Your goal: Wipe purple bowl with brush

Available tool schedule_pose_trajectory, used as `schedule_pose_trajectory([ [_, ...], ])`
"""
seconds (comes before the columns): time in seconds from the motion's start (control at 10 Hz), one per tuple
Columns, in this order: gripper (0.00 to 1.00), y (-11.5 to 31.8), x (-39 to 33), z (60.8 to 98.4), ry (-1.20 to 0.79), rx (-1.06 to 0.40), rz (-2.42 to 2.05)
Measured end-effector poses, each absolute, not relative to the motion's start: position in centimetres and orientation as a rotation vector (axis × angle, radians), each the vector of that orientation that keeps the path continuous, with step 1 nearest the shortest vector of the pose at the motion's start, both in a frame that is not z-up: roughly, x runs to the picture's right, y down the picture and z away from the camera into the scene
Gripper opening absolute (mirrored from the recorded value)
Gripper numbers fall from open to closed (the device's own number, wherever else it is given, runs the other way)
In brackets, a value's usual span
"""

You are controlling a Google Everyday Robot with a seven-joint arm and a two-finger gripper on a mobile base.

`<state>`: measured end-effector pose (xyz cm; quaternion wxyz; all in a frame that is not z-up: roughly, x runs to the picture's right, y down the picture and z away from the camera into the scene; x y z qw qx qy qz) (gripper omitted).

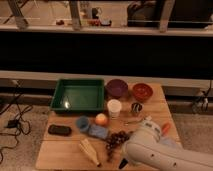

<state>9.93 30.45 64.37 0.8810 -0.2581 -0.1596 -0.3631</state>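
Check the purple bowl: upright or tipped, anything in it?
Upright: the purple bowl sits rim-up beside the green tray; contents cannot tell. The gripper is low at the table's near edge.

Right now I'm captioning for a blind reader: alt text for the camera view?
A white robot arm reaches over a wooden table, its end effector low at the front edge. Behind sit a purple bowl, red bowl, green tray and white cup.
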Motion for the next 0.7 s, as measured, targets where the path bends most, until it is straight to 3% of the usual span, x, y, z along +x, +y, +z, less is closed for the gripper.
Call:
schedule_pose_trajectory([
  [0.7, 0.00, 29.2, 9.6, 62.6, -0.338, -0.497, -0.769],
])
